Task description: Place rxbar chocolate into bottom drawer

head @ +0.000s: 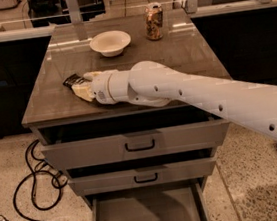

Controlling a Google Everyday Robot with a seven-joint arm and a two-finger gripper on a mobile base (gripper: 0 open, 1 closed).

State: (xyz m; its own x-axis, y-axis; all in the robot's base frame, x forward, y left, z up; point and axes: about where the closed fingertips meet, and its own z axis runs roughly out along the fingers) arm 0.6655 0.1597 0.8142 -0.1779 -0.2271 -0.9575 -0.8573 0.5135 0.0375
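Pincer point(80, 85) sits at the rxbar chocolate point(72, 80) on the bench's point(181, 52) left, grip indiscernible; bottom drawer point(146, 217) under the bench stands open to receive it.

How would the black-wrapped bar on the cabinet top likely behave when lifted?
The rxbar chocolate, at the claw left on the cabinet top, looks flat and thin: probably light, unlikely to roll. Its shiny-looking wrapper may be slippery.

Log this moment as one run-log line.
gripper: at flat black-wrapped rxbar chocolate on grey cabinet top | bottom grey metal drawer: open, bar not inside | white round bowl, brown drink can: rear
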